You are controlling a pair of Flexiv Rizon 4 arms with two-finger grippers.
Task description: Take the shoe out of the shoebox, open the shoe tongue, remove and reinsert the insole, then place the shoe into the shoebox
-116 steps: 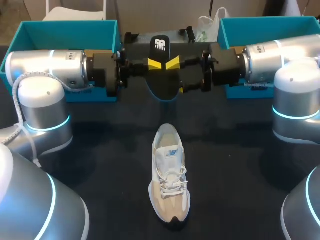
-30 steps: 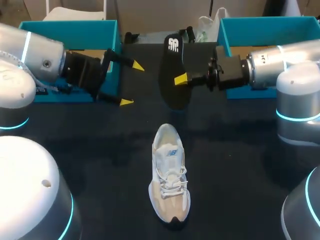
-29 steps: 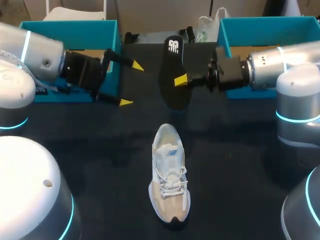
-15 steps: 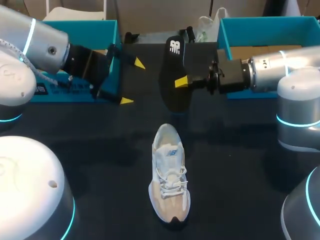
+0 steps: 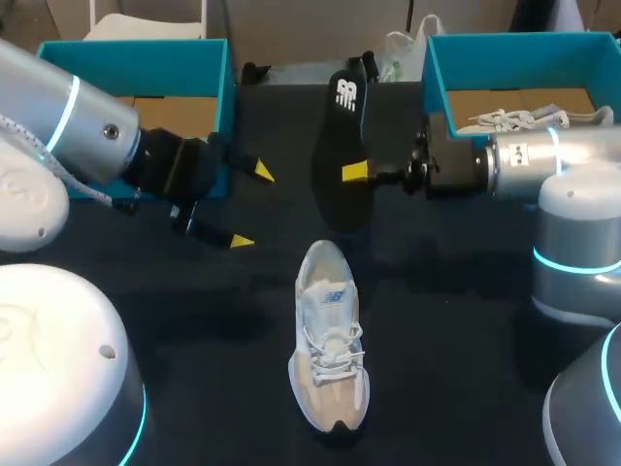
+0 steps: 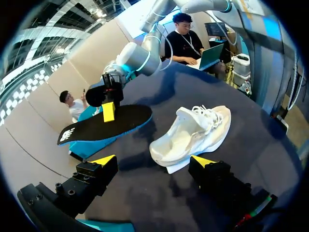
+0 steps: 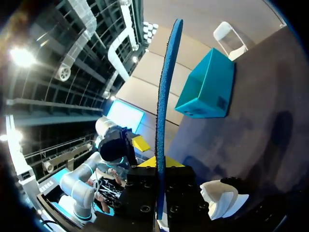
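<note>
A white and beige shoe [image 5: 328,340] lies on the dark table, toe toward the near edge; in the left wrist view the shoe [image 6: 190,133] is ahead of my left gripper [image 6: 153,162], and in the right wrist view the shoe [image 7: 222,198] sits just below my right gripper [image 7: 158,166]. The black insole [image 5: 342,146] with its blue underside hangs above the table behind the shoe, and my right gripper [image 5: 355,172] is shut on its edge. In the right wrist view the insole [image 7: 164,106] stands edge-on between the fingers. My left gripper [image 5: 250,206] is open and holds nothing, left of the insole [image 6: 104,125].
A teal shoebox [image 5: 218,73] stands at the back left, close behind my left arm. Another teal box [image 5: 437,68] at the back right holds a second white shoe [image 5: 514,118]. The left teal box [image 7: 207,87] shows beyond the insole.
My open left gripper has swung toward the near side of the table. The right arm has drawn back slightly to the right with the insole, uncovering the shoe in the right box.
</note>
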